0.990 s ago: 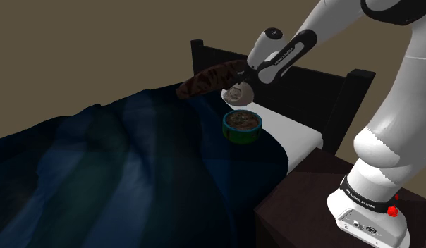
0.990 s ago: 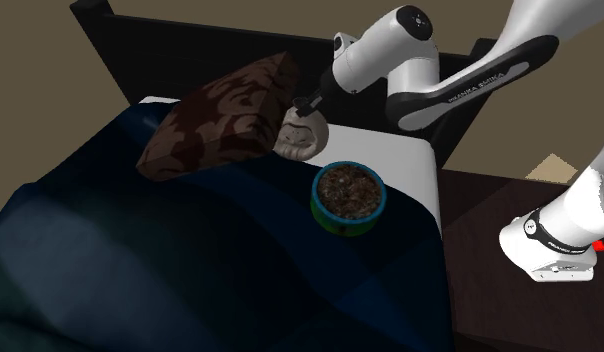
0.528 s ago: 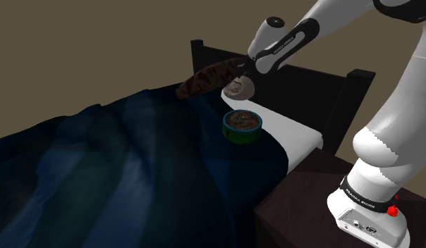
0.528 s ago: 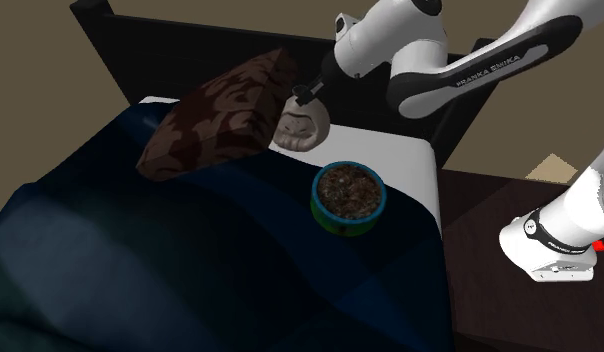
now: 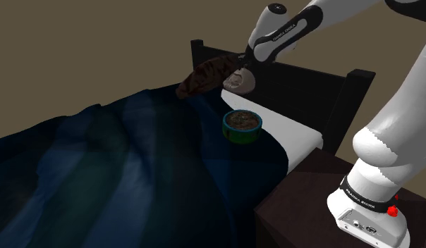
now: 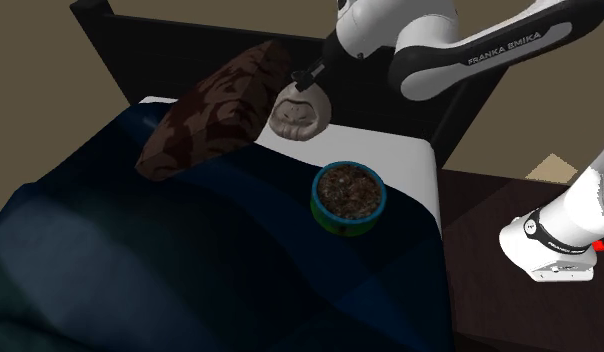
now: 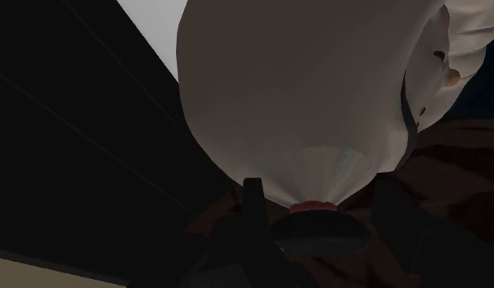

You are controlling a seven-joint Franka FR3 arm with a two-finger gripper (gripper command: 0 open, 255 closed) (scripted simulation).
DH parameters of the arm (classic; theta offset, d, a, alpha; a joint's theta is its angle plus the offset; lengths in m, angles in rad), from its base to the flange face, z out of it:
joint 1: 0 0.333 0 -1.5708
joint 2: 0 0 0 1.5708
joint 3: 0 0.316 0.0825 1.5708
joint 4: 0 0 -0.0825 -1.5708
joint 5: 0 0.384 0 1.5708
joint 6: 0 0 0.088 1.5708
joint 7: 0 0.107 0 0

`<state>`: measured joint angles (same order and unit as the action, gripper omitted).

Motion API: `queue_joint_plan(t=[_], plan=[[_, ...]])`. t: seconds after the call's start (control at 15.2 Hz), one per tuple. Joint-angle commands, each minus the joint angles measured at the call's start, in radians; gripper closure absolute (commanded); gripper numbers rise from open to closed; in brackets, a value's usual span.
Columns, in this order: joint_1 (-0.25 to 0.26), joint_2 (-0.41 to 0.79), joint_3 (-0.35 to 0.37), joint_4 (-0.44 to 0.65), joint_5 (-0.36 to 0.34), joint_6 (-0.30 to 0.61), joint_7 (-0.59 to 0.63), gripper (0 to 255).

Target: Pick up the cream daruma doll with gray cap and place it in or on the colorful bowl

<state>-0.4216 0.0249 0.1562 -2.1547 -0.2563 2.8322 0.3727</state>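
One cream daruma doll [image 6: 298,114] hangs clasped in the gripper [image 6: 308,82], with the colorful bowl [image 6: 332,222] lower, toward the stand [image 5: 296,204].

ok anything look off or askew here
The brown patterned pillow lies askew, slanting up toward the headboard, its high end close to the daruma doll, which hangs tilted from the gripper. The colorful bowl sits level on the blue blanket, nothing spilled.
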Motion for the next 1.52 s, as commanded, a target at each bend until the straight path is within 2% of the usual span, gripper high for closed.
queue_joint_plan(t=[0.0, 0.2, 0.86, 1.32, 1.45], plan=[[0.0, -0.016, 0.002, 0.014, 0.02, -0.024, -0.018, 255], [0.002, -0.033, 0.004, 0.035, 0.044, -0.061, -0.039, 255], [0.064, -0.394, 0.062, -0.235, 0.078, -0.159, 0.054, 255], [0.138, -0.642, 0.11, -0.351, 0.127, -0.298, 0.116, 255], [0.143, -0.66, 0.118, -0.369, 0.13, -0.299, 0.125, 255]])
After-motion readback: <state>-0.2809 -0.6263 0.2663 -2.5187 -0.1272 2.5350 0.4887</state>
